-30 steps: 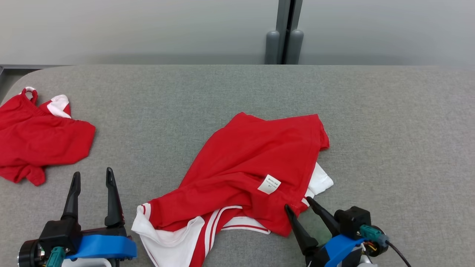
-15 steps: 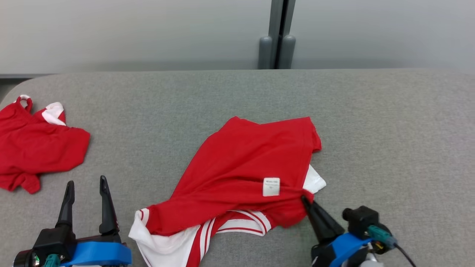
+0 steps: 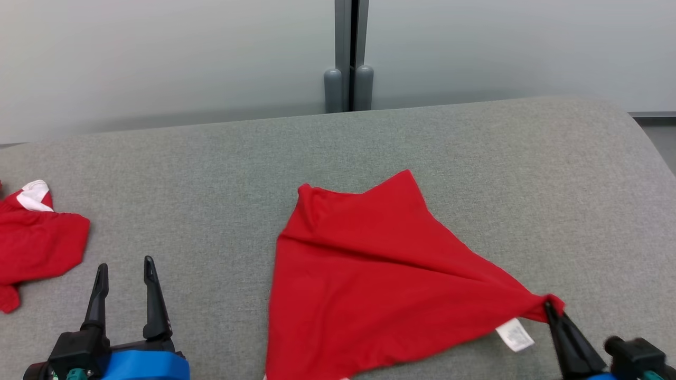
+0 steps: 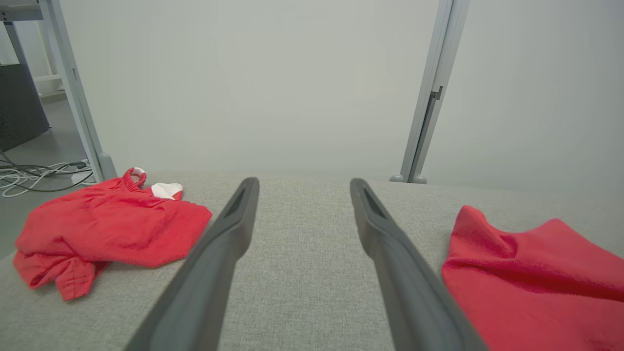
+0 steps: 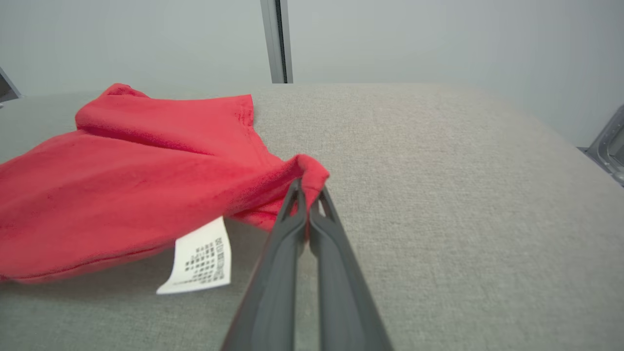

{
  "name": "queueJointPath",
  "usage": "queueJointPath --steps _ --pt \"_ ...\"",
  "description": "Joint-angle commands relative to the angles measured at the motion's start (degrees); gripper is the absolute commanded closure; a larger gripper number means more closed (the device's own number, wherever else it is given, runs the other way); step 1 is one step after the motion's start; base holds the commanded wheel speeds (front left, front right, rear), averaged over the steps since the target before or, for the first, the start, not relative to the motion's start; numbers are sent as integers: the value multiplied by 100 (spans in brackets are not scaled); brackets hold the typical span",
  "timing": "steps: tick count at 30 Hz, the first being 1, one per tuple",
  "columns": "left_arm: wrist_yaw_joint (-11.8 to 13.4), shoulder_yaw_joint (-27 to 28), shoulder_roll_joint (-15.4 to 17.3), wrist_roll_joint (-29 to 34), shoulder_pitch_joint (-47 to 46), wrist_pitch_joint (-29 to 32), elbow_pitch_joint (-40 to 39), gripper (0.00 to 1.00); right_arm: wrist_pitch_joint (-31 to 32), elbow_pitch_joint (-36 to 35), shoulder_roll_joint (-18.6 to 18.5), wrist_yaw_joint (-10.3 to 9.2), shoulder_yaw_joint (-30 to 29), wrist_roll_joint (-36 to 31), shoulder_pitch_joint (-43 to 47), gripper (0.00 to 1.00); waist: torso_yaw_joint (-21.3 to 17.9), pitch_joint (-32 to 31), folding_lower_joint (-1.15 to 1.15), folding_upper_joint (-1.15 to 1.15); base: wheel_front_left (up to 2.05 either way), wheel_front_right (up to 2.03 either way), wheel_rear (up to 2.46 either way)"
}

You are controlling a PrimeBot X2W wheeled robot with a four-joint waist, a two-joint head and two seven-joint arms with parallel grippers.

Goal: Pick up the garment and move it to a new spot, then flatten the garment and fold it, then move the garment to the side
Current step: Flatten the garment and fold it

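The garment (image 3: 369,269) is red cloth, stretched into a taut triangle across the middle of the grey table, its white care label (image 3: 514,334) hanging near the pulled corner. My right gripper (image 3: 549,307) at the lower right is shut on that corner, which bunches around the tips of the right gripper (image 5: 306,187) in the right wrist view. The garment (image 5: 122,180) lifts slightly off the surface there. My left gripper (image 3: 124,269) stands open at the lower left, holding nothing. The left wrist view has the garment (image 4: 531,282) to the right of the left gripper (image 4: 301,187).
A second red and white garment (image 3: 37,243) lies crumpled at the table's left edge, also seen as a red heap (image 4: 107,224) in the left wrist view. A grey post (image 3: 348,58) stands behind the table. The table's right edge (image 3: 647,137) curves away.
My right gripper closed on the garment's corner and dragged it to the right, pulling the cloth out taut. The head camera has turned right. The left gripper stayed open.
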Motion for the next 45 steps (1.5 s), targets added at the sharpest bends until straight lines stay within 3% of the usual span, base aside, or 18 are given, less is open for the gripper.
queueJointPath --steps 1,4,5,6,7,13,19,24,31,39,45 --pt "26 -8 -4 -20 62 -15 -34 0 42 -42 -70 1 -166 -80 187 100 -19 7 1 0 0 0 0" --pt "28 9 -4 -28 53 -15 -49 0 144 -28 -31 1 -422 -134 360 100 -55 32 1 0 0 0 0" --pt "19 10 -5 -30 47 -15 -47 0 130 -47 -4 1 -518 -161 374 57 -58 40 1 0 0 0 0" --pt "7 19 -5 -31 41 -15 -41 0 110 -85 38 1 -575 -152 371 57 -62 45 1 0 0 0 0" --pt "0 23 -3 -33 38 -15 -36 0 90 -145 78 1 -611 -145 352 0 -63 47 1 0 0 0 0" --pt "-31 38 -4 -21 31 -15 4 0 -23 -800 264 1 -662 -161 131 0 -50 25 1 0 0 0 0" --pt "-45 29 -5 4 -9 -15 -9 0 -57 -1410 485 1 -201 -58 -118 0 6 18 1 0 0 0 0" --pt "-32 -48 -5 32 -48 -15 8 0 -58 -1275 658 1 231 -127 -278 0 106 19 1 0 0 0 0" --pt "-124 -168 -3 129 -72 -15 113 0 -59 -935 718 1 404 -110 -328 0 208 29 1 0 0 0 0" --pt "-416 -1199 222 475 -247 -7 686 0 -59 -801 720 1 327 -162 -416 0 209 -12 1 0 0 0 0" --pt "-470 -2339 607 383 -385 594 937 0 -59 -748 721 1 248 -184 -362 0 195 -44 1 0 0 0 0"
